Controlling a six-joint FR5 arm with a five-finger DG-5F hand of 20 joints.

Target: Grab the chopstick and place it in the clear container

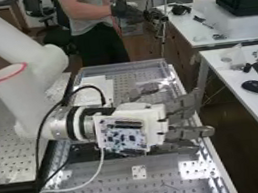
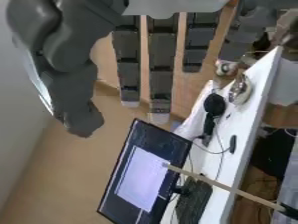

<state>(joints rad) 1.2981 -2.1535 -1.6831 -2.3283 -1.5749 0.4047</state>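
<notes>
My hand (image 1: 196,131) is over the bench (image 1: 160,175), turned on its side, w/ fingertips out past the long edge at the high view's right. My fingers (image 2: 161,65) are straight w/ small gaps b/w them, and my thumb (image 2: 66,85) is well apart. I'm pinching nothing. That big gap is prob. there so a thin stick can slip in b/f I close. The chopstick (image 2: 219,185) is beyond my fingertips, one end at a dark thing (image 2: 289,212) near the bench's holes, the other end free. I think the dark thing props it up, b/c then I can grab the free part w/o scraping the bench. Can't tell if it's gripped or just stuck in. The clear box (image 1: 123,64) at the bench's far end is prob. where it goes. So step 1 is the grab: I need to get the stick b/w thumb and fingers, then squeeze softly. If I bump it first, it could tip or roll off the edge.
</notes>
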